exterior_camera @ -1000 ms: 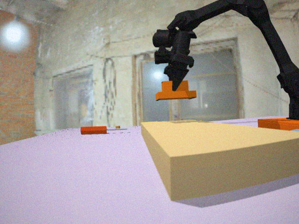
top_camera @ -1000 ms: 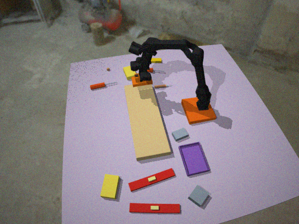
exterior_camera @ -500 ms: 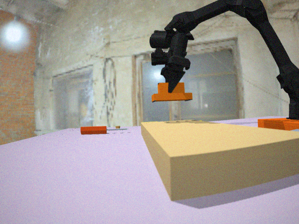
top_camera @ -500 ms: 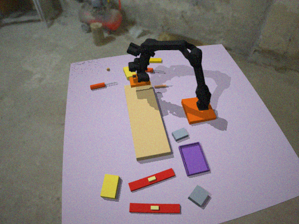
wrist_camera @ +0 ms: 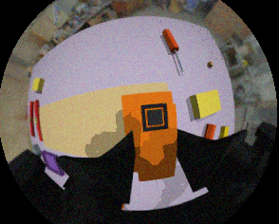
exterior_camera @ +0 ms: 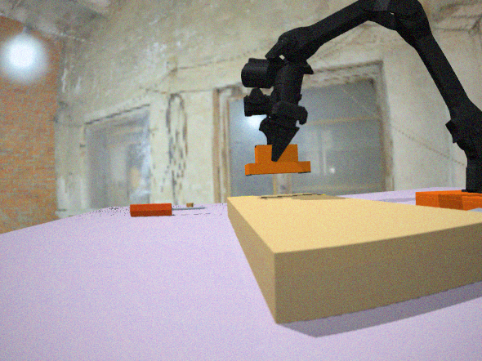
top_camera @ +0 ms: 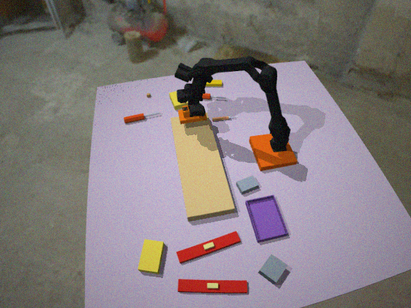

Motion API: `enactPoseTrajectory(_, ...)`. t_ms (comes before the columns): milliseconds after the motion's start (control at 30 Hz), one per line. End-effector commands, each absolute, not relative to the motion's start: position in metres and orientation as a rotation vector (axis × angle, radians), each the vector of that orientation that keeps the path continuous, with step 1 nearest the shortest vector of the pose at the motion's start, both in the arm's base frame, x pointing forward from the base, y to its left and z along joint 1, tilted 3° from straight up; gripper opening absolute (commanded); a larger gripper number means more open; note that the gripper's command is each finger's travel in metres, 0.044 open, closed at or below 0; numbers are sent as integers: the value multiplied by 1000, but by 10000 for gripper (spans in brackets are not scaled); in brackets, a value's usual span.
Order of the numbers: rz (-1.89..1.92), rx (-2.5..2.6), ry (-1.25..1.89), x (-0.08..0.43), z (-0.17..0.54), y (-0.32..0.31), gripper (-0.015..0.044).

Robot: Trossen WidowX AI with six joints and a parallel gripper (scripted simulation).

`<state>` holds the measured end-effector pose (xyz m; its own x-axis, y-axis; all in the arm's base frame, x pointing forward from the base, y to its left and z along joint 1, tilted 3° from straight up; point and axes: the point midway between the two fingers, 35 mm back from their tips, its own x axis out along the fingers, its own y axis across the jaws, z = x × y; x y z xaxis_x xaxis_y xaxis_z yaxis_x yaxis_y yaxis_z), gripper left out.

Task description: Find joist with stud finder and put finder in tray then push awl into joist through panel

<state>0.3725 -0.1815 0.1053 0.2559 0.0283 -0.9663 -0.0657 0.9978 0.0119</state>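
Note:
My gripper (top_camera: 192,111) (exterior_camera: 276,155) (wrist_camera: 151,131) is shut on the orange stud finder (top_camera: 191,119) (exterior_camera: 278,168) (wrist_camera: 149,101). It holds it roughly level above the far end of the tan floor panel (top_camera: 205,174) (exterior_camera: 347,229) (wrist_camera: 71,119), with a visible gap below. The stud finder's top shows a dark square with a thin orange outline. The purple tray (top_camera: 267,219) (wrist_camera: 53,163) lies right of the panel's near end, with nothing in it. The awl (top_camera: 221,118), with a thin orange-brown handle, lies just right of the panel's far end. The joist is hidden.
Red-handled tools (top_camera: 134,118) (top_camera: 206,96) lie left of and beyond the panel. A yellow block (top_camera: 175,99) (wrist_camera: 208,103) and yellow bar (top_camera: 215,83) lie at the back. Grey blocks (top_camera: 248,185) (top_camera: 273,269) flank the tray. Red bars (top_camera: 223,240) (top_camera: 195,286) and another yellow block (top_camera: 151,256) lie in front.

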Motion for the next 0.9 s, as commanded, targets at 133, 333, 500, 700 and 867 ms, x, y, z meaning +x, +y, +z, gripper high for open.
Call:
enactPoseTrajectory(133, 59, -32, 1308, 372, 93, -182, 0)
enactPoseTrajectory(333, 59, -32, 1308, 372, 85, -181, 0)
enactPoseTrajectory(500, 59, -32, 1308, 371, 79, -181, 0)
enactPoseTrajectory(700, 59, -32, 1308, 371, 72, -181, 0)
enactPoseTrajectory(867, 59, -32, 1308, 371, 64, -181, 0)
